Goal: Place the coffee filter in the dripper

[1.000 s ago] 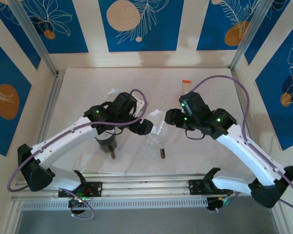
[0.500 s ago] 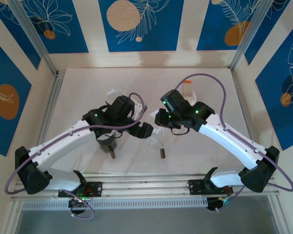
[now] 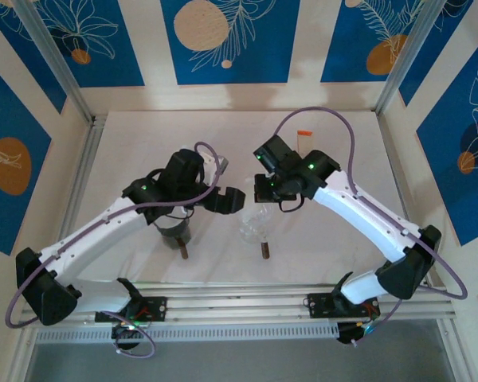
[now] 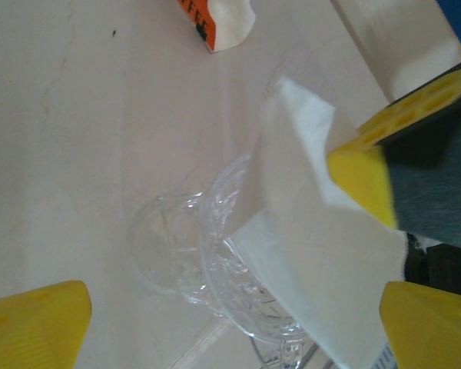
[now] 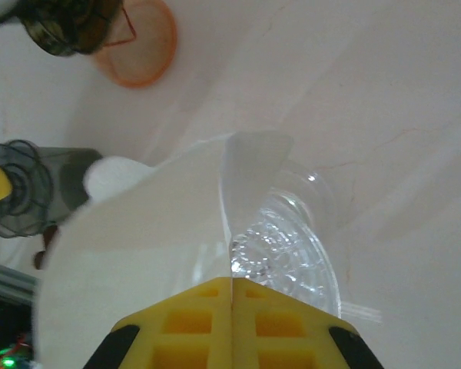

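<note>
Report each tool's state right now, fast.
Left tool: open, holding nothing.
Right tool: shut on the coffee filter.

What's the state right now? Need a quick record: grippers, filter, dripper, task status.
left gripper: open, holding nothing, above the dripper
right gripper: shut on the coffee filter
coffee filter: white paper, pinched at one edge, hanging over the dripper
dripper: clear ribbed glass, on the table between the two arms
filter-to-dripper contact: cannot tell
task status: filter not yet seated in the dripper
</note>
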